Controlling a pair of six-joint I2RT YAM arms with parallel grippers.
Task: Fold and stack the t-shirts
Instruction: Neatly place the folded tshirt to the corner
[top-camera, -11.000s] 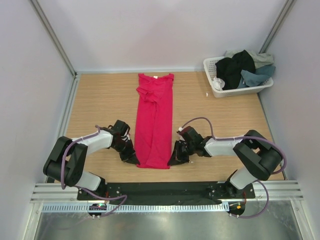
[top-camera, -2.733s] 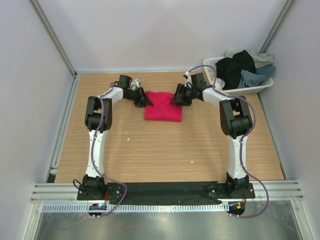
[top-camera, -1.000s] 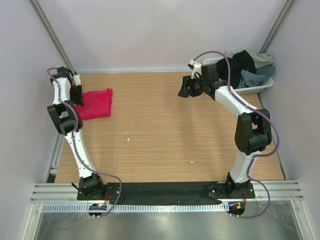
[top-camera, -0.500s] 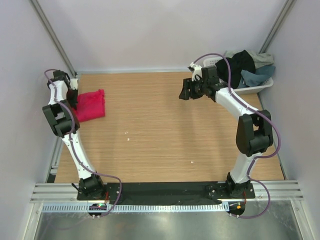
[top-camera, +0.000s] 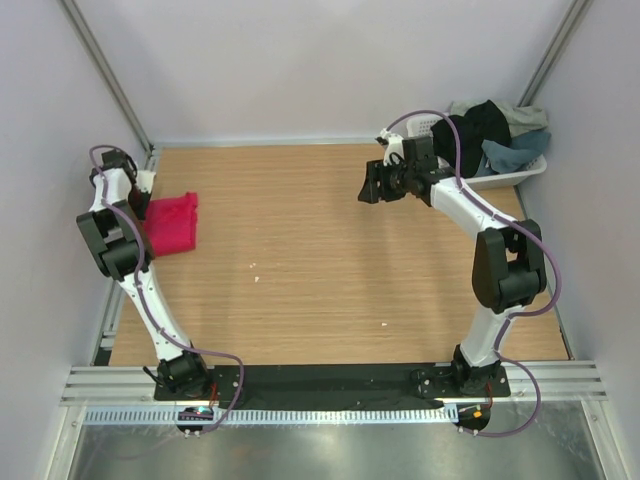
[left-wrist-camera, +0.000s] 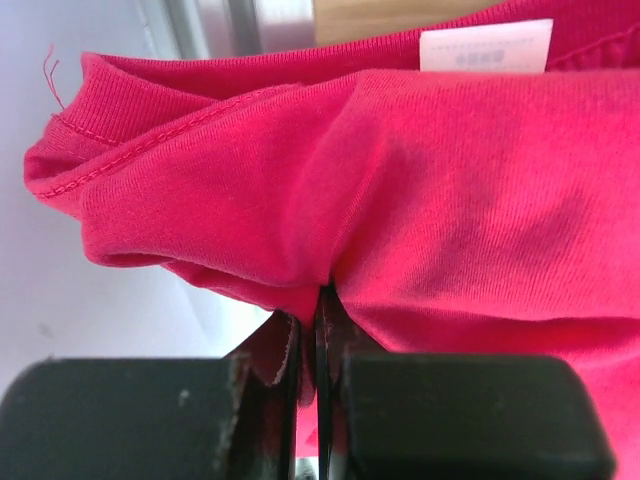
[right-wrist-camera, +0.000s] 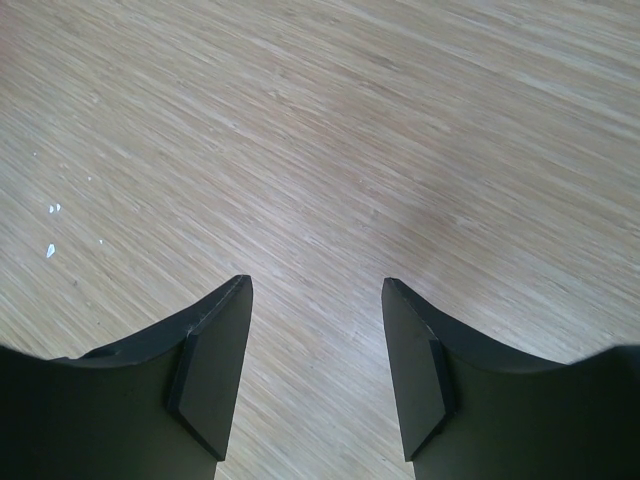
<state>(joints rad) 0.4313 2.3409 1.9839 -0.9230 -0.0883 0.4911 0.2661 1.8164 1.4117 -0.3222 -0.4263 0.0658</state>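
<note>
Pink shirt (top-camera: 172, 225) folded into compact rectangle, flat at far-left edge of table (top-camera: 330, 260). Edge nearest the wall bunched up, pinched tight in left gripper (left-wrist-camera: 314, 335); white label (left-wrist-camera: 485, 46) showing by a hem. Black shirt (top-camera: 472, 130), blue shirt (top-camera: 512, 155), grey-green shirt (top-camera: 525, 115) unfolded, heaped together in basket (top-camera: 505, 177) at far-right corner, spilling over rim.

L arm stretched far-left, left gripper (left-wrist-camera: 313, 318) pinched on crimson-pink cloth t-shirt (left-wrist-camera: 450, 200); R arm extended far-right, right gripper (right-wrist-camera: 315, 285) w/ jaws apart.
</note>
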